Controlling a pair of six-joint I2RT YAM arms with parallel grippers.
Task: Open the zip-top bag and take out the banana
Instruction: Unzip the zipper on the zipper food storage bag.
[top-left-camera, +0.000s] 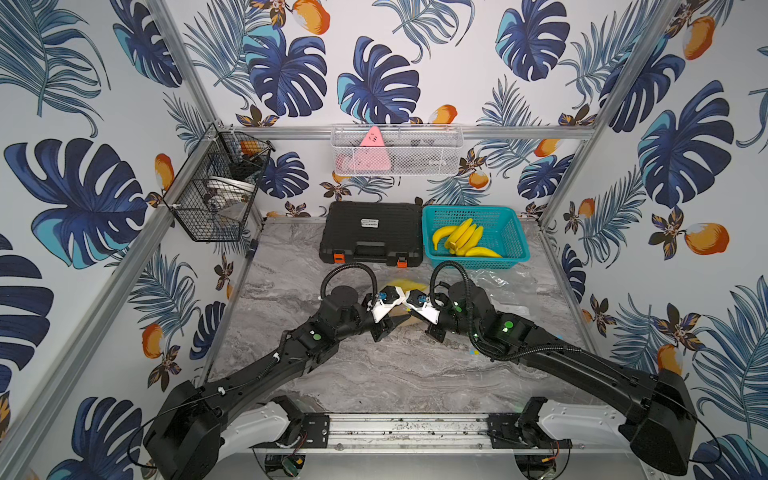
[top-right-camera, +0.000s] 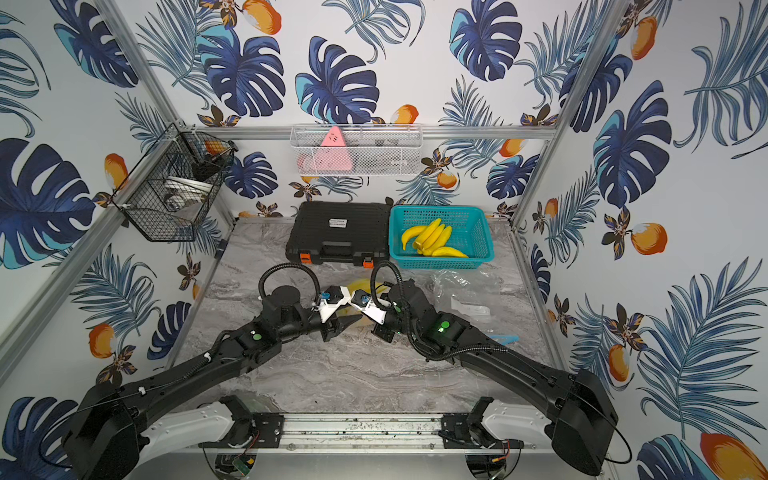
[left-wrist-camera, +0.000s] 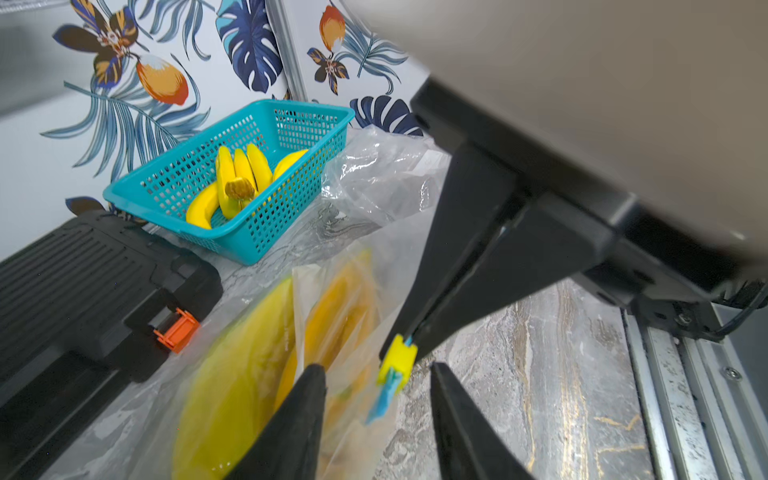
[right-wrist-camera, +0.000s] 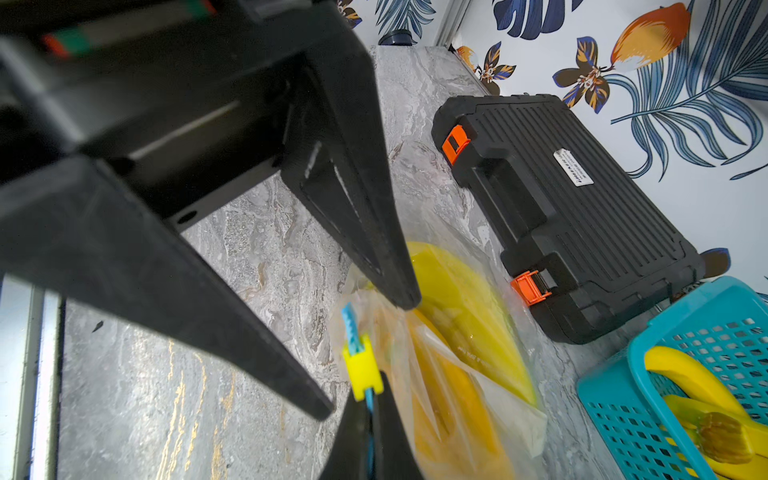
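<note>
- Zip-top bag (left-wrist-camera: 395, 270) is seen held up over the marble table (left-wrist-camera: 540, 374), in front of the black case (right-wrist-camera: 561, 208), between the 2 grippers. The banana (right-wrist-camera: 469, 316) is inside it, its long axis running left to right, along the case's front edge.
- Right gripper (right-wrist-camera: 371, 405): fingers pressed together on the blue zip track (left-wrist-camera: 384, 399), with the yellow slider (left-wrist-camera: 397, 361) just past their tips.
- Left gripper (left-wrist-camera: 376, 366): fingers spread. 1 finger lies over the bag film, the other over bare marble. Nothing is seen to be pinched.
- Key relation: the slider sits straight ahead of the left gripper, in the gap between its 2 tips. The track's long axis runs roughly along the line joining the 2 grippers, so the left is judged the free arm nearest the slider and the bag's lip while the right anchors the track.
- Whether the mouth is already parted cannot be told; a loose film edge is seen across the banana.
- Materials: thin, clear, creased film, likely slippery and prone to bunching; slider a small hard block; track a narrow ribbed strip; banana smooth, curved and glossy.
- Teal basket (left-wrist-camera: 291, 112) with more bananas (left-wrist-camera: 241, 174) and a crumpled clear plastic (left-wrist-camera: 382, 174) lie well apart, behind.
</note>
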